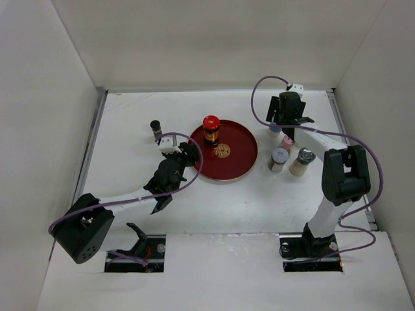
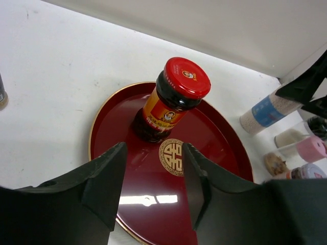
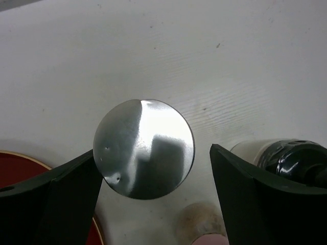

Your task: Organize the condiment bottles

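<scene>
The red-capped dark jar (image 1: 211,129) stands upright at the back of the red round tray (image 1: 237,170). My left gripper (image 1: 185,155) is at the tray's left rim, open and empty; in its wrist view the jar (image 2: 173,99) stands just beyond the left gripper (image 2: 154,153). The thin black-capped bottle (image 1: 155,129) stands left of the tray. My right gripper (image 1: 285,115) hangs over the blue-labelled bottle (image 1: 275,127), open, its jaws straddling the bottle's silver top (image 3: 144,148) with a gap on the right. Pink-capped (image 1: 286,141), silver-capped (image 1: 279,157) and cream-bodied (image 1: 302,162) bottles stand nearby.
White walls close the table in at the back and sides. The cluster of bottles stands tight under the right arm's forearm (image 1: 318,139), right of the tray. A dark-capped bottle (image 3: 288,158) sits beside the right finger in the right wrist view.
</scene>
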